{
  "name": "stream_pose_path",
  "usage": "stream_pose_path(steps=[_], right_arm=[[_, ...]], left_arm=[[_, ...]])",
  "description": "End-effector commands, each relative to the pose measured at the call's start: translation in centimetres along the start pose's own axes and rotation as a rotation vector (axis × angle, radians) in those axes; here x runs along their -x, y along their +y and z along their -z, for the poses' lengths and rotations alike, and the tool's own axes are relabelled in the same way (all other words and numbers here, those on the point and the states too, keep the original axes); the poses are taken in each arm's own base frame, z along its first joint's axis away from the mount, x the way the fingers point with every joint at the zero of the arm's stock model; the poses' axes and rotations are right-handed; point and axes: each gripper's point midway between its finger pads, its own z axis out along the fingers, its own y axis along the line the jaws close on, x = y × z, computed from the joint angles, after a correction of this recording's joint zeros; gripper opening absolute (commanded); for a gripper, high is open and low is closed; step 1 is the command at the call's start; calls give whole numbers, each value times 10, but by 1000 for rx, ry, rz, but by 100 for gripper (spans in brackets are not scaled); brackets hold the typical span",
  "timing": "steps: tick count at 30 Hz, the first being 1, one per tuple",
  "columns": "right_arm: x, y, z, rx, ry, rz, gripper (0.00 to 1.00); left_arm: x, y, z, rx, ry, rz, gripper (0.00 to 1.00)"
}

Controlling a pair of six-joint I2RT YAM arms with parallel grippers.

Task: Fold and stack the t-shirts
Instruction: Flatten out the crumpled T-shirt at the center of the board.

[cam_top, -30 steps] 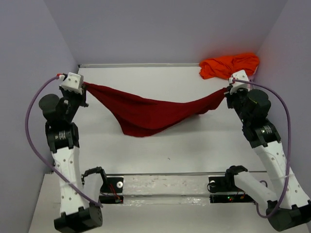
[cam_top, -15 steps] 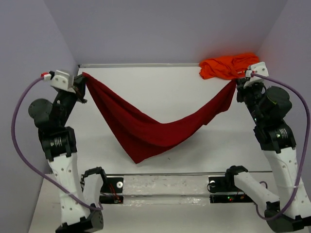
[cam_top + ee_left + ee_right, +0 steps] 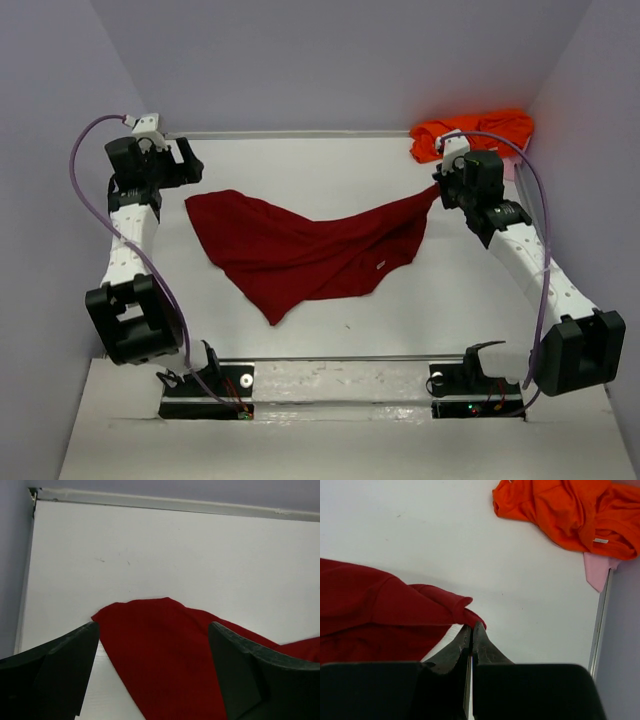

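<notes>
While the crimson t-shirt lies spread in a rough, rumpled sheet across the middle of the white table, one corner of it is drawn up toward the far right, and there's the right gripper, jaws pinched tight on that bunched corner. The right wrist view confirms it: fingertips closed on a roll of red cloth. Over on the far left, the left gripper hangs with its jaws spread wide, nothing between them, poised just above the shirt's left corner.

This is light, limp fabric, folks. It will sag, drape and slide on that smooth top, so I'd say a grip belongs on corners or a hem, both ends taken together to keep it taut.

The orange t-shirt sits heaped in the far right corner, well apart from the red one, with its near edge cut off behind the right arm.

Hard to read: I can't pick out sleeves or collar on either shirt. A small white tag shows on the crimson one. A pink scrap pokes out beside the orange heap, and what it is I cannot tell.
</notes>
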Motion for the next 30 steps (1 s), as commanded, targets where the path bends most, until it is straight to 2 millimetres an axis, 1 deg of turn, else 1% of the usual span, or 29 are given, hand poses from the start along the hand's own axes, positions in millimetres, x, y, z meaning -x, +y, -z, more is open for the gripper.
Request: stream_pose_path(steps=[1, 2, 3, 4, 5, 6, 7, 8, 9, 10, 11, 12, 13, 14, 17, 18, 19, 20, 21, 24, 25, 26, 27, 30], right_arm=[[25, -9, -1, -23, -105, -5, 0], [22, -9, -2, -24, -96, -5, 0], [20, -9, -3, -26, -91, -5, 0], [16, -9, -6, -33, -78, -3, 0], [14, -9, -7, -37, -74, -3, 0], [12, -10, -8, -42, -66, -1, 0], [10, -10, -10, -45, -63, 2, 0], [4, -10, -13, -47, -48, 6, 0], [2, -10, -15, -53, -42, 8, 0], [0, -12, -16, -65, -32, 11, 0], [-3, -12, -19, -69, -24, 11, 0], [-3, -13, -19, -72, -22, 11, 0], [-4, -13, -19, -72, -22, 11, 0], [-3, -13, -19, -72, -23, 10, 0], [-4, -12, -20, -70, -22, 7, 0], [-6, -11, -21, -68, -16, 9, 0], [-7, -11, -22, -69, -12, 11, 0], [-9, -11, -23, -68, -5, 12, 0], [-10, -11, -25, -69, -2, 13, 0], [-14, -11, -28, -71, 12, 13, 0], [-14, -11, -29, -71, 13, 12, 0], [-14, -11, -30, -72, 15, 12, 0], [-14, -11, -30, -74, 15, 10, 0], [-15, -12, -30, -78, 18, 11, 0]], left_arm=[[68, -29, 59, -26, -218, -258, 99], [55, -34, 62, -47, -176, -262, 99], [43, -52, 64, -128, -144, -278, 99], [34, -65, 69, -184, -117, -291, 99], [11, -74, 72, -236, -36, -292, 99], [-8, -102, 75, -354, 18, -311, 99], [-25, -115, 78, -413, 74, -330, 97], [-52, -127, 84, -477, 173, -321, 94], [-74, -137, 88, -541, 226, -371, 93], [-92, -153, 91, -597, 274, -401, 92], [-116, -151, 96, -626, 337, -437, 91], [-130, -161, 101, -668, 375, -463, 89], [-140, -162, 102, -675, 397, -476, 89], [-158, -159, 105, -677, 456, -491, 89], [-185, -149, 108, -698, 543, -573, 89], [-199, -145, 113, -701, 592, -600, 89], [-211, -144, 121, -721, 639, -609, 89], [-218, -145, 125, -737, 665, -625, 89], [-231, -150, 133, -773, 707, -648, 89], [-254, -161, 152, -835, 791, -714, 89], [-259, -163, 157, -841, 807, -736, 89], [-263, -164, 160, -833, 826, -752, 89], [-266, -170, 163, -856, 831, -769, 89], [-272, -178, 172, -886, 867, -800, 89]])
